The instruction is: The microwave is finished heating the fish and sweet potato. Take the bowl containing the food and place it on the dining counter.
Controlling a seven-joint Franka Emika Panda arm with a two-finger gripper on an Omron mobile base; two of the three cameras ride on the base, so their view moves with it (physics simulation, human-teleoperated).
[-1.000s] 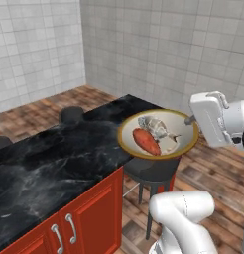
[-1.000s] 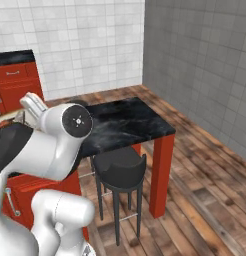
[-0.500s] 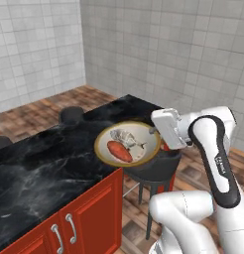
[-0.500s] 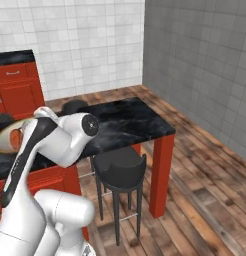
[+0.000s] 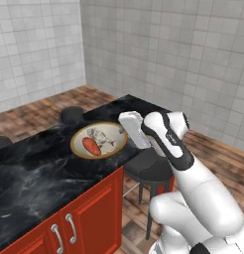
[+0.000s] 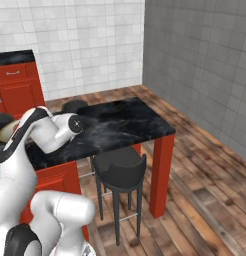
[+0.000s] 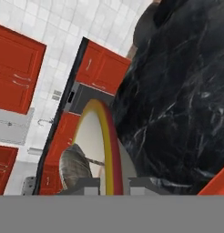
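Observation:
The bowl (image 5: 112, 147), tan-rimmed and cream inside, sits low over the dining counter (image 5: 39, 178) near its front edge; I cannot tell whether it touches the slab. Inside it lie the orange-red sweet potato (image 5: 91, 146) and the whitish-grey fish (image 5: 100, 134). My gripper (image 5: 125, 135) is shut on the bowl's right rim. In the hand view the rim (image 7: 109, 145) runs edge-on between my fingertips (image 7: 86, 186), with the fish (image 7: 75, 166) to its left and the black counter (image 7: 177, 104) behind. The bowl's edge (image 6: 6, 134) peeks out left of my arm. The microwave is out of view.
A black stool (image 5: 149, 166) stands under the counter's near side, beneath my arm, and another stool (image 5: 72, 115) is on the far side. Red cabinet doors with silver handles (image 5: 70, 228) face me. The counter's right end (image 6: 145, 122) stands over wood floor.
My arm has swung the bowl left and downward, from higher up in front of the counter to low over the black slab. The grip on the rim has stayed shut.

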